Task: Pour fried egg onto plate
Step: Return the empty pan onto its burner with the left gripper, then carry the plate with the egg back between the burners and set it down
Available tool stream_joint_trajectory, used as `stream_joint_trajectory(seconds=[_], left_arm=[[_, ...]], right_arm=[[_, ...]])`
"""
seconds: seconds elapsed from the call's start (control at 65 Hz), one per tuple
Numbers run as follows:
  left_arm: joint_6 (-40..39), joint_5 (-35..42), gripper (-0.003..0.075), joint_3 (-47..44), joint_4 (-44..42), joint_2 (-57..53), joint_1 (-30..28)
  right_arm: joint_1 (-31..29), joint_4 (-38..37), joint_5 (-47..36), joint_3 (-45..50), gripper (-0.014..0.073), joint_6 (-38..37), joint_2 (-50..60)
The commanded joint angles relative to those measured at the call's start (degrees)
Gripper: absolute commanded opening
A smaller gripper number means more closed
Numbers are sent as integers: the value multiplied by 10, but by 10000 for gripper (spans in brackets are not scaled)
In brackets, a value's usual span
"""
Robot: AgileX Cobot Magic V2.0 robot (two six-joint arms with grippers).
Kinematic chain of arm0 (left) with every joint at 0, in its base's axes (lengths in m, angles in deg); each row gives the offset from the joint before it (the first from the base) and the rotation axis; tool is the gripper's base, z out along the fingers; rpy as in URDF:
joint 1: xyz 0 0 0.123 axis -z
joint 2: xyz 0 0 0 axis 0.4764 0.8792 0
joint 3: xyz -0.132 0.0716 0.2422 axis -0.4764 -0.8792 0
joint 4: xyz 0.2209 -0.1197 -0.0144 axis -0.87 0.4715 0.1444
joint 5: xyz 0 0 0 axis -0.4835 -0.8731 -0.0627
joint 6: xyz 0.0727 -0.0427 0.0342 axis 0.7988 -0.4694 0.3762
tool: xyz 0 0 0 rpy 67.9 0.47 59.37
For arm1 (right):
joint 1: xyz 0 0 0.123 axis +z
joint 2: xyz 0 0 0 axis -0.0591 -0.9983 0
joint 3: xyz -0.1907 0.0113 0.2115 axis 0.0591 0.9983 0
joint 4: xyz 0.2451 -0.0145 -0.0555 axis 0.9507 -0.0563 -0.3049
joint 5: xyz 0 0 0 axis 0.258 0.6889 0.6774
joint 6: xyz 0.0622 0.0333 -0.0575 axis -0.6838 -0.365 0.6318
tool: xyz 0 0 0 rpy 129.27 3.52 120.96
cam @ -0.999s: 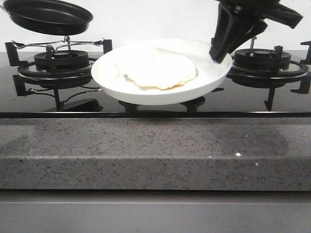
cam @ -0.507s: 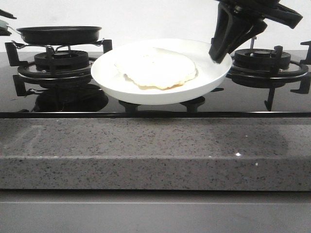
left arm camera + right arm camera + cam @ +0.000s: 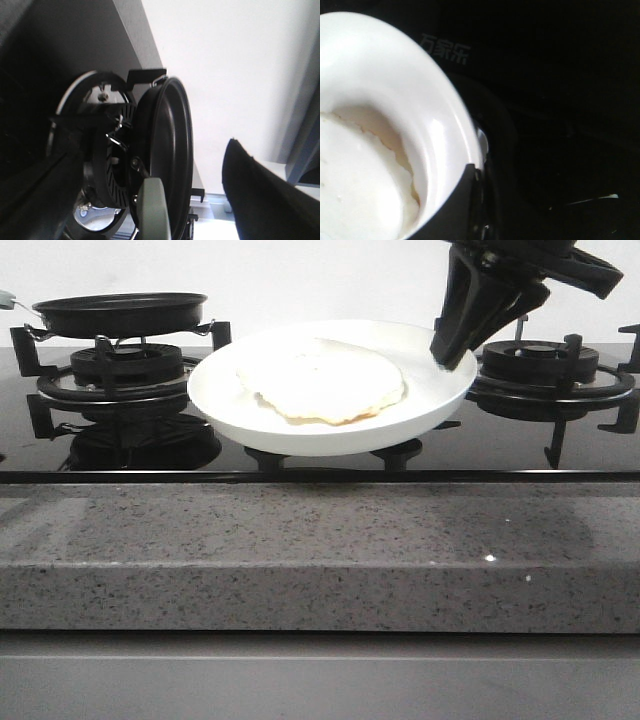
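Two burners flank the scene in the front view, and going from the left edge the first thing is the black pan [image 3: 120, 312], sitting level on the grate of the left burner [image 3: 125, 368] in the upper left of the frame, with its pale handle [image 3: 8, 298] just poking out at the frame's left border. In the left wrist view the same pan [image 3: 167, 155] appears edge-on over the burner [image 3: 107, 165], its grey-green handle [image 3: 152, 210] running to the lower edge between two dark finger shapes; the left gripper [image 3: 150, 200] stands spread, one finger [image 3: 265, 200] well apart from the handle and not pinching it.

Toward the middle of the front view, the plate [image 3: 300, 425] fills the centre, held above the black glass cooktop [image 3: 500, 445] with its right side slightly higher. The fried egg [image 3: 322, 380] lies flat inside it, a little left of the plate's middle, its front edge browned.

At the upper right, the right gripper [image 3: 455, 352] reaches down from the top of the frame and pinches the plate's right rim. The right wrist view shows the rim [image 3: 447, 125] caught by a dark finger [image 3: 452, 210] at the lower edge, with the egg [image 3: 355, 175] in the lower left of that frame. Behind the gripper stands the right burner [image 3: 545, 365]. Across the lower half runs the speckled grey countertop [image 3: 320, 555].
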Motion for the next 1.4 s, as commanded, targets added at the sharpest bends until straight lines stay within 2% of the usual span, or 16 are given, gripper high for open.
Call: stream_joint_trajectory(seconds=[0.0, 0.108, 0.231, 0.384, 0.507, 0.6, 0.692, 0.799, 0.938, 1.122, 1.384], left_arm=[[21, -66, 564, 17, 38, -33, -30], [32, -82, 564, 17, 26, -54, -52], [44, -63, 561, 17, -5, -99, -51], [46, -39, 554, 17, -56, -174, -19], [45, 6, 554, 17, -154, -246, 34], [2, 68, 554, 17, -284, -303, 108], [-96, 124, 554, 17, -497, -365, 192], [-226, 130, 554, 17, -693, -415, 267], [-340, 113, 554, -5, -846, -473, 327], [-399, 108, 554, -69, -929, -550, 343], [-401, 93, 554, -131, -942, -616, 343]], right_arm=[[0, 12, -26, -17, -60, 2, 27], [0, 12, -26, -17, -60, 2, 27], [0, 12, -26, -17, -60, 2, 27], [0, 12, -26, -17, -60, 2, 27], [0, 12, -26, -17, -60, 2, 27], [0, 12, -26, -17, -60, 2, 27], [0, 12, -26, -17, -60, 2, 27], [0, 12, -26, -17, -60, 2, 27], [0, 12, -26, -17, -60, 2, 27], [0, 12, -26, -17, -60, 2, 27], [0, 12, -26, -17, -60, 2, 27]])
